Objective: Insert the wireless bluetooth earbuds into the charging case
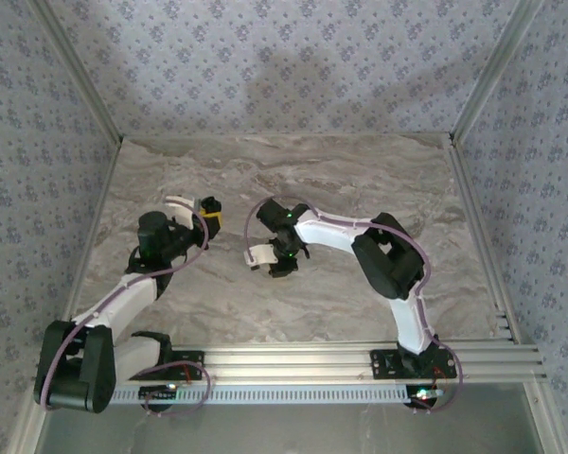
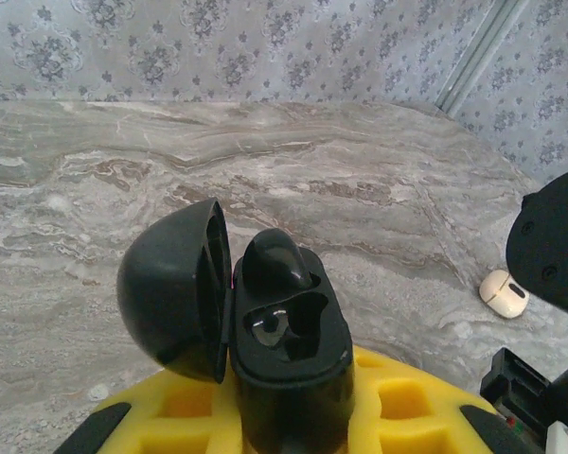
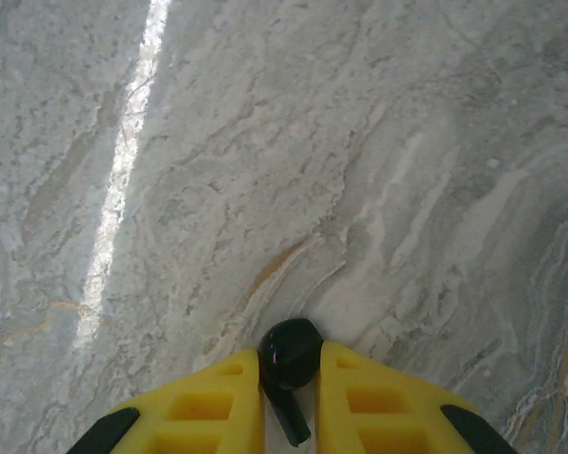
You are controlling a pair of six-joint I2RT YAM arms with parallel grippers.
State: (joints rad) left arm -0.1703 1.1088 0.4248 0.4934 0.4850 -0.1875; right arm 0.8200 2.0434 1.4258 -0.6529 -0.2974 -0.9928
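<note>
Your right gripper (image 3: 289,367) pinches one earbud (image 3: 289,350) by its bud, bud forward, over the table (image 3: 265,142). This likely leaves the stem free. Your left gripper (image 2: 289,402) clamps the charging case (image 2: 293,364) with its lid (image 2: 166,298) swung aside, presenting the vacant socket (image 2: 279,326) beside what appears to be the seated second earbud (image 2: 275,260).

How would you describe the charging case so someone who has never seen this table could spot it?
Over the grey marbled table, look to the left tool with yellow pads. It clamps the charging case, upright and glossy black, its domed lid swung open sideways. It is far bigger than the earbud pinched in the right tool.
</note>
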